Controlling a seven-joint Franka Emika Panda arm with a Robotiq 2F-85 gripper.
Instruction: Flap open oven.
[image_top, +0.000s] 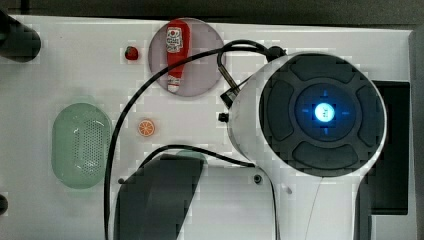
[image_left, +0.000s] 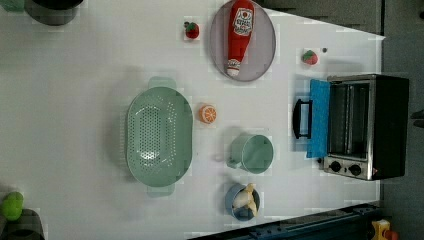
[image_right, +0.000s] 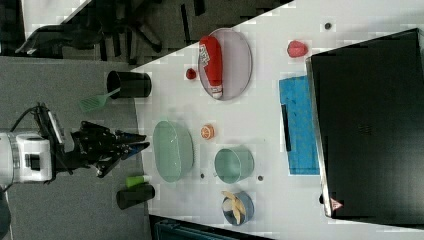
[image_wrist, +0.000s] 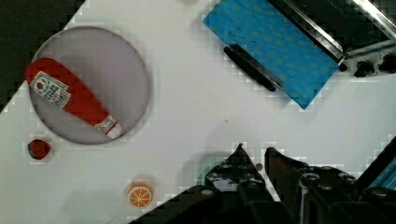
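The oven (image_left: 390, 125) stands at the left view's right, black-topped with a silver front and small knobs (image_left: 345, 168). Its blue door (image_left: 319, 117) is flapped down flat on the white table, bar handle (image_left: 301, 118) pointing away from the cavity. The wrist view has the same door (image_wrist: 271, 46) and handle (image_wrist: 250, 67) far below. My gripper (image_wrist: 255, 151) hangs high above the table, well apart from the oven. Its fingers stand a narrow gap apart with nothing between them. In the right view the gripper (image_right: 145, 140) is at the left, away from the oven (image_right: 370, 125).
A ketchup bottle (image_left: 239, 35) lies on a grey plate (image_left: 262, 47). A green colander (image_left: 159, 135), an orange slice (image_left: 207, 114), a green cup (image_left: 252, 153) and a blue bowl (image_left: 242, 201) sit mid-table. Strawberries (image_left: 309, 57) lie near the oven and plate.
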